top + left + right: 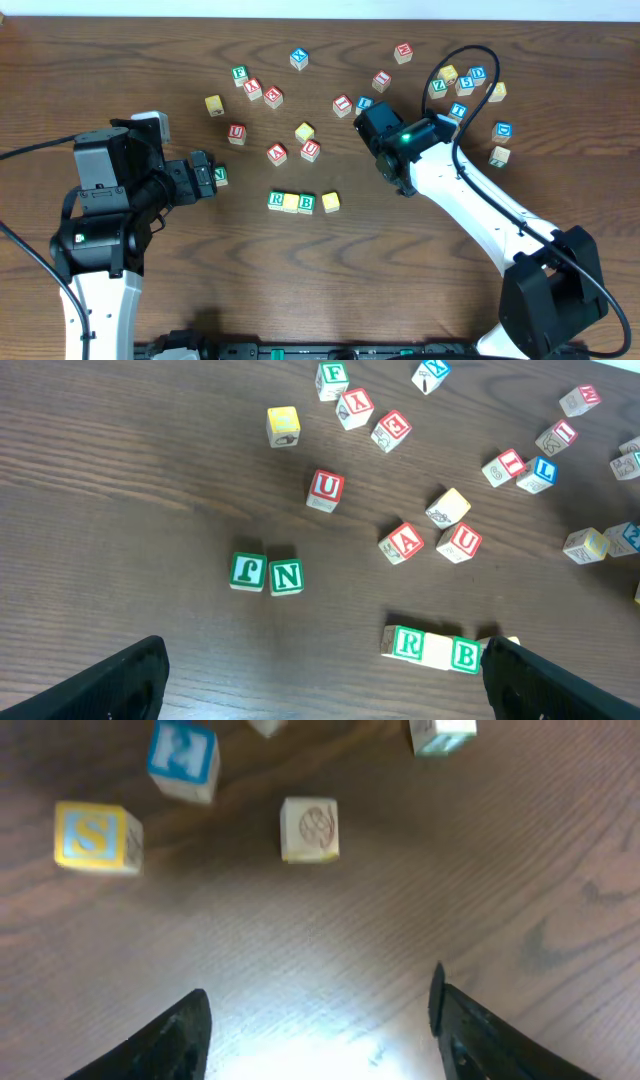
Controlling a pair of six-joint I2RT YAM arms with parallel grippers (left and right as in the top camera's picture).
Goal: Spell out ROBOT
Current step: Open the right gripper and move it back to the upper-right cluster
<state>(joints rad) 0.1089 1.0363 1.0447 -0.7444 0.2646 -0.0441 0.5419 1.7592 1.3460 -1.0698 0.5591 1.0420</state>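
Small painted wooden letter cubes (277, 200) look light and rigid, so we would pinch opposite flat faces; left gripper (322, 650) and right gripper (318, 985) gape empty.

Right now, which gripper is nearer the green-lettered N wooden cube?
Left. The left gripper is just beside the N cube; the right gripper is far across.

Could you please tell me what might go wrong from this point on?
The R to B row is packed tight, so adding a block beside it could knock it crooked. The right gripper, jaws open, faces an S block, a blue block and a picture block; it may grab a wrong letter.
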